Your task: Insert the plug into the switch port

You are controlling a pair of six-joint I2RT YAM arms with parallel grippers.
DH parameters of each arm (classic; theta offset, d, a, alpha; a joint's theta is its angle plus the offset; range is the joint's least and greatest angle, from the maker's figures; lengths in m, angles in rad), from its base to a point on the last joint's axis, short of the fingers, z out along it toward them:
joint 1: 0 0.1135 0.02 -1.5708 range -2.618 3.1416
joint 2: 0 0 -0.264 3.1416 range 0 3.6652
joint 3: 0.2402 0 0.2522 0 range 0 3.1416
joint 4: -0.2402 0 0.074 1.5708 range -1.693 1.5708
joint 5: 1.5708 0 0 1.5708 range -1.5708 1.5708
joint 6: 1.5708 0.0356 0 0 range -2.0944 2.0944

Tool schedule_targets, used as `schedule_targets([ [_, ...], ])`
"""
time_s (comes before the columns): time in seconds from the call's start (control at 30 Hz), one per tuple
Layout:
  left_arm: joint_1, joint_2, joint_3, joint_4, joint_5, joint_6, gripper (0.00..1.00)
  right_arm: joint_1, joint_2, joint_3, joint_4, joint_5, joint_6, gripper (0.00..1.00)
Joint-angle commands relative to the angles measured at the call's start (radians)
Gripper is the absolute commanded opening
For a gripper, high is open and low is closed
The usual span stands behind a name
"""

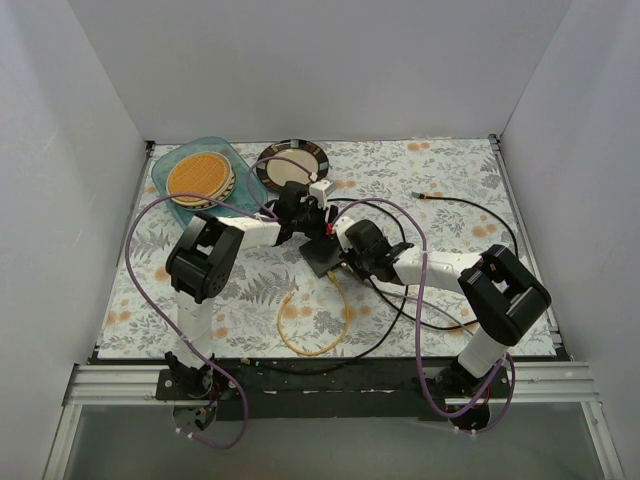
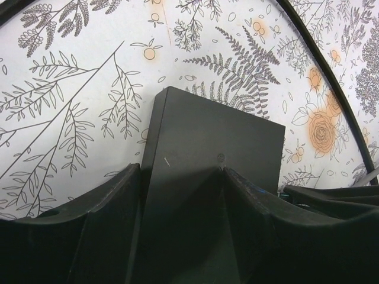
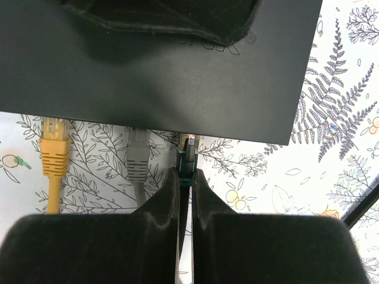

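Note:
The dark grey switch (image 1: 322, 255) is tilted above the mat at mid-table. My left gripper (image 2: 177, 171) is closing on it, one finger on its flat face (image 2: 213, 148). In the right wrist view its port edge (image 3: 148, 125) faces me; the sockets themselves are hidden. The yellow plug (image 3: 53, 145) on its yellow cable (image 1: 310, 335) sits at that edge, with a grey plug (image 3: 137, 154) beside it. My right gripper (image 3: 185, 174) is shut on a teal-and-black plug (image 3: 187, 155) whose clear tip meets the same edge. I cannot tell how deep it sits.
A blue-green tray (image 1: 165, 165) with a wicker plate and a dark-rimmed plate (image 1: 292, 163) stand at the back left. A black cable with a gold end (image 1: 425, 197) runs across the right of the floral mat. White walls close three sides.

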Motion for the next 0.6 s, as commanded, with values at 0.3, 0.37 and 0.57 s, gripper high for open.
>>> schedule_targets([
  [0.3,-0.188,-0.06,-0.08,-0.149,0.512,-0.116,0.53,0.004,-0.03,0.103,0.58,-0.034,-0.05,0.01],
  [0.37,-0.195,-0.063,-0.086,-0.149,0.533,-0.116,0.52,0.004,-0.024,0.112,0.588,-0.041,-0.053,0.01],
  [0.57,-0.23,-0.079,-0.11,-0.149,0.569,-0.116,0.51,0.004,0.007,0.163,0.609,-0.073,-0.068,0.01],
])
